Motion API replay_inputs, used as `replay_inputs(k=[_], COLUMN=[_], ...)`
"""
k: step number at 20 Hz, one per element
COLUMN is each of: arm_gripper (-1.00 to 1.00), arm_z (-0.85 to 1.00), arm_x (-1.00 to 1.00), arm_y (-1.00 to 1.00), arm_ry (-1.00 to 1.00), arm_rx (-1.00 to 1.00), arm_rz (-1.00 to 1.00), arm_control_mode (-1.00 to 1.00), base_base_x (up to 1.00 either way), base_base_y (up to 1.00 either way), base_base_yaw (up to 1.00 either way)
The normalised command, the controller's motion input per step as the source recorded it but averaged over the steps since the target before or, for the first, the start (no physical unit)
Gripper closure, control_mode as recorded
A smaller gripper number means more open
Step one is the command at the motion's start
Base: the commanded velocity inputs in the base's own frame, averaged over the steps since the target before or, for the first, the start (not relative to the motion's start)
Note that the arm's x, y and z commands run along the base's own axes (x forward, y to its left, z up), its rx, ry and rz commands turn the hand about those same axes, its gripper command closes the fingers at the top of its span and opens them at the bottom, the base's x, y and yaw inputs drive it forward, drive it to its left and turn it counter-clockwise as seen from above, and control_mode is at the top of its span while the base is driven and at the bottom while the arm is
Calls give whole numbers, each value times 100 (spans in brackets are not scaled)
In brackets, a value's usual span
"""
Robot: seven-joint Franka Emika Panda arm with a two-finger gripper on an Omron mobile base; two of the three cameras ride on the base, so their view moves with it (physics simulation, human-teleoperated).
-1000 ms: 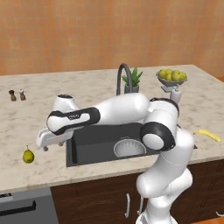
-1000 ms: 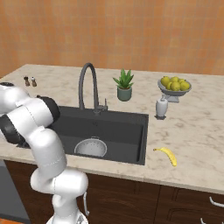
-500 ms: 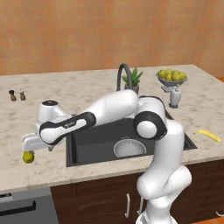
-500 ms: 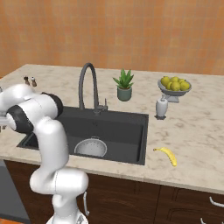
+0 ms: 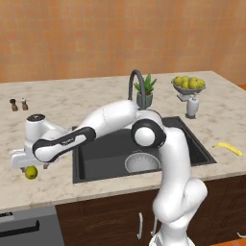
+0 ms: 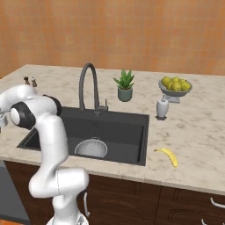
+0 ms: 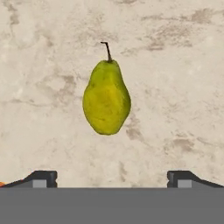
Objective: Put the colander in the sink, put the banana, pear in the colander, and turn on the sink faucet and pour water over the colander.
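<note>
Hand view showed me the pear (image 7: 106,99) lying on the table (image 7: 175,65) in the middle of the frame. My tool (image 7: 112,177) hung over it, wide open and holding nothing. The colander (image 5: 142,162) sat in the sink (image 5: 103,153).

No readable text, label, brand, number or sign is found on anything in these views; a dark marking on the arm's forearm (image 5: 72,140) is too blurred to be read.

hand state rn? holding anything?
Hand: open, holding nothing, poised over the pear on the counter.
</note>
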Motion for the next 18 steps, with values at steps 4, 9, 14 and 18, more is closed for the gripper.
replay_inputs(k=[4, 9, 14, 18], arm_gripper=[-100, -100, -100, -100], arm_z=[-32, -46, -36, -49], arm_x=[37, 44, 33, -8], arm_y=[4, 2, 36, 4], arm_ry=[2, 1, 0, 0], arm_rx=[-6, -2, 0, 0], arm_rz=[-11, -8, -6, -9], arm_control_mode=[-100, -100, -100, -100], base_base_x=[0, 0, 0, 0], base_base_y=[0, 0, 0, 0], base_base_yaw=[0, 0, 0, 0])
